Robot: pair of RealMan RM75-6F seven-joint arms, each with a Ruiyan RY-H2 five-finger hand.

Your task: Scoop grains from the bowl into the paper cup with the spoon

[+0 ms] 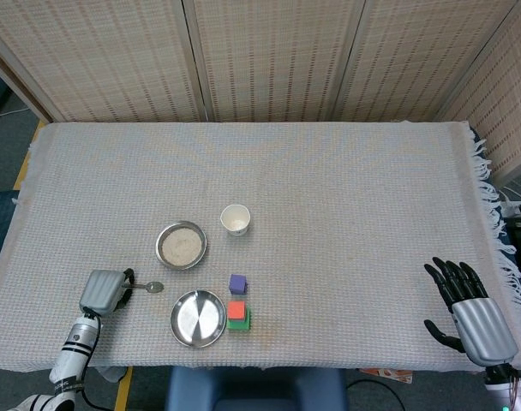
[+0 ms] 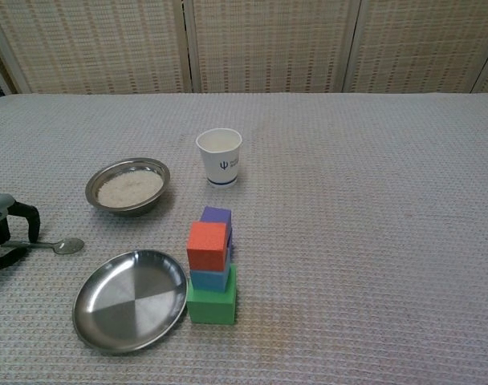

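Spoon: small, shiny metal, flat on the woven grey worktop, beside the empty steel plate.
Left hand: fingers curled around the spoon handle.
Right hand: fingers spread, holding nothing.
Bowl: round steel, white grains.
Paper cup: white, upright.

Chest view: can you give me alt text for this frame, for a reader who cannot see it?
At the left edge, the left hand curls its fingers around the handle of a spoon lying on the cloth-covered table. Behind it sit a metal bowl of grains and a paper cup; nearer are an empty metal plate and stacked foam blocks.
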